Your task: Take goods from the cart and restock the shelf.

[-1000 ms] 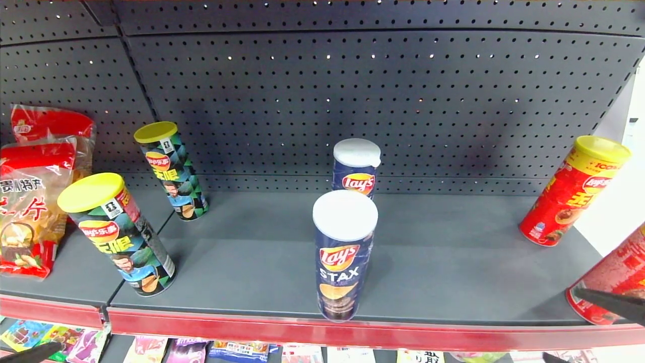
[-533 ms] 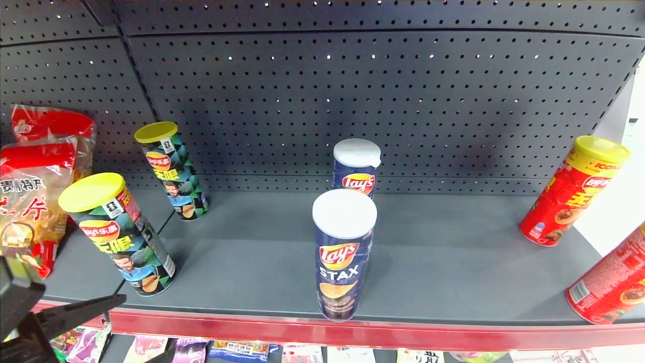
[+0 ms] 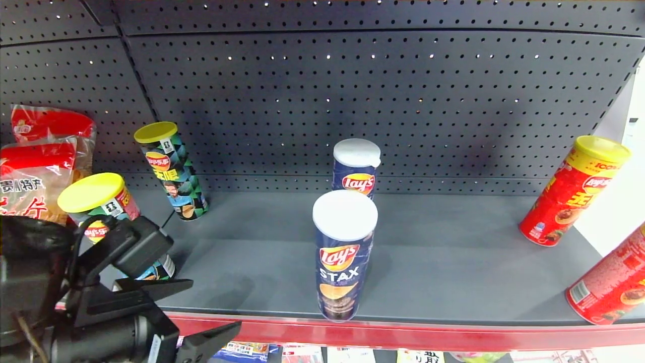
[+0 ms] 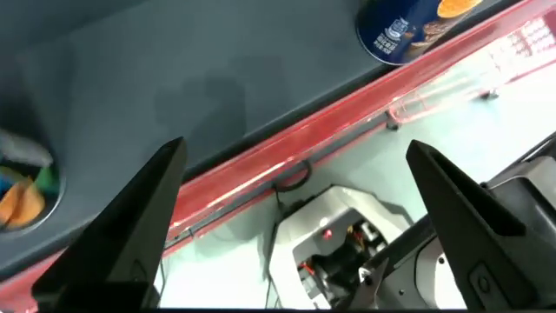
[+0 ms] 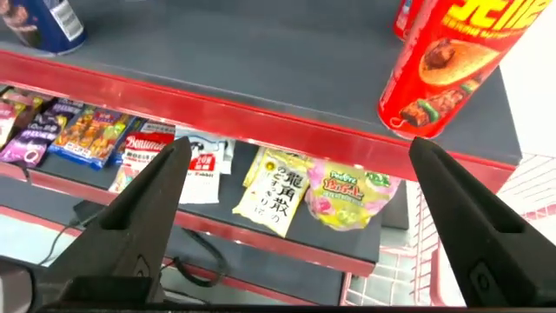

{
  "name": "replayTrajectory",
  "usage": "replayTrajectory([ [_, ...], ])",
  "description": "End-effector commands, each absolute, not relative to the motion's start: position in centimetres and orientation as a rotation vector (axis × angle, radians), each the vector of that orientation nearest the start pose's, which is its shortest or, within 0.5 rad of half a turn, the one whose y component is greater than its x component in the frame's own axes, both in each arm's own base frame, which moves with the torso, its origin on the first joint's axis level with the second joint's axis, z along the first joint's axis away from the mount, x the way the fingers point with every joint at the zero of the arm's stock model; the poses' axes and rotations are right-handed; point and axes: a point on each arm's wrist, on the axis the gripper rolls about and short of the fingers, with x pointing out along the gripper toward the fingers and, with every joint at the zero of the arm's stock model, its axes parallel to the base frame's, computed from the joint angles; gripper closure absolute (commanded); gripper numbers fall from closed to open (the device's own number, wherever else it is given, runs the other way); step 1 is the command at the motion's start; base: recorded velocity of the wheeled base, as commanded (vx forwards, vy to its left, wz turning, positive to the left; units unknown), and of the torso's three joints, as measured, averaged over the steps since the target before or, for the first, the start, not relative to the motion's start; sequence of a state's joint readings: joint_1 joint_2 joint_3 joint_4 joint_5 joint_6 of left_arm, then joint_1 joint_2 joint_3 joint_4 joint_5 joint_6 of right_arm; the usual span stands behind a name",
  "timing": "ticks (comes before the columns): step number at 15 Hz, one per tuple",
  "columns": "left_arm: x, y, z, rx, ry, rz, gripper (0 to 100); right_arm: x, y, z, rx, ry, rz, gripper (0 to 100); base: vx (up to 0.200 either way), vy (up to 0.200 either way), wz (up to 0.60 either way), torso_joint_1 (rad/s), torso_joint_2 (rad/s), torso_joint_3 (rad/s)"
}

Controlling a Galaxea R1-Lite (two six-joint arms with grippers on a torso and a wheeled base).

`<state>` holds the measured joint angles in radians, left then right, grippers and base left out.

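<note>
Left gripper (image 3: 214,304) has risen into lower left | open wide, empty; right gripper (image 5: 300,143) same | yellow-lid can (image 3: 93,194) upright, just up-left of left jaws; left arm nearer

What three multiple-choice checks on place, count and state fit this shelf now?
1. Where is the left gripper?
A: by the shelf's front edge, left side. B: at the back wall. C: over the red cans.
2. How many blue cans stand there?
A: one. B: two. C: three.
3. The left gripper is:
A: open, empty. B: shut on a can. C: shut on a bag.
Key: 1 A, it hangs at the front edge; 2 B, one behind the other; 3 A, nothing between its spread fingers.
</note>
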<state>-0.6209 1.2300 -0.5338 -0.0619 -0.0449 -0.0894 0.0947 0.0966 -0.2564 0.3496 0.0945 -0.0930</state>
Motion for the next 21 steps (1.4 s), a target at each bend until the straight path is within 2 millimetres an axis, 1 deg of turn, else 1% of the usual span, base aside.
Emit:
replayTrajectory([
  [1, 15.0, -11.3, 15.6, 0.138, 0.724, -0.615, 0, -3.6, -0.1, 10.8, -0.093, 0.197, 0.201, 0, 0.000, 0.000, 0.00, 0.000, 0.00, 0.000],
  [3, 15.7, -12.3, 14.8, 0.154, 0.739, -0.618, 0, -3.6, -0.1, 10.6, -0.093, 0.203, 0.199, 0, 0.000, 0.000, 0.00, 0.000, 0.00, 0.000],
  [5, 16.2, -13.0, 14.6, 0.160, 0.732, -0.633, 0, -3.5, -0.1, 10.5, -0.093, 0.206, 0.201, 0, 0.000, 0.000, 0.00, 0.000, 0.00, 0.000],
  [6, 16.8, -13.5, 14.4, 0.165, 0.745, -0.633, 0, -3.5, -0.1, 10.4, -0.093, 0.211, 0.201, 0, 0.000, 0.000, 0.00, 0.000, 0.00, 0.000],
  [9, 17.7, -14.2, 14.1, 0.173, 0.761, -0.624, 0, -3.4, -0.1, 10.1, -0.093, 0.218, 0.201, 0, 0.000, 0.000, 0.00, 0.000, 0.00, 0.000],
  [11, 18.1, -14.5, 13.9, 0.183, 0.766, -0.606, 0, -3.4, -0.1, 10.0, -0.093, 0.224, 0.200, 0, 0.000, 0.000, 0.00, 0.000, 0.00, 0.000],
  [17, 20.7, -16.5, 13.9, 0.207, 0.748, -0.545, 0, -3.3, -0.1, 9.8, -0.091, 0.232, 0.200, 0, 0.000, 0.000, 0.00, 0.000, 0.00, 0.000],
  [19, 20.6, -17.0, 13.7, 0.223, 0.752, -0.550, 0, -3.3, -0.1, 9.8, -0.090, 0.232, 0.200, 0, 0.000, 0.000, 0.00, 0.000, 0.00, 0.000],
  [21, 20.7, -17.1, 13.4, 0.229, 0.760, -0.546, 0, -3.3, -0.1, 9.8, -0.088, 0.233, 0.201, 0, 0.000, 0.000, 0.00, 0.000, 0.00, 0.000],
])
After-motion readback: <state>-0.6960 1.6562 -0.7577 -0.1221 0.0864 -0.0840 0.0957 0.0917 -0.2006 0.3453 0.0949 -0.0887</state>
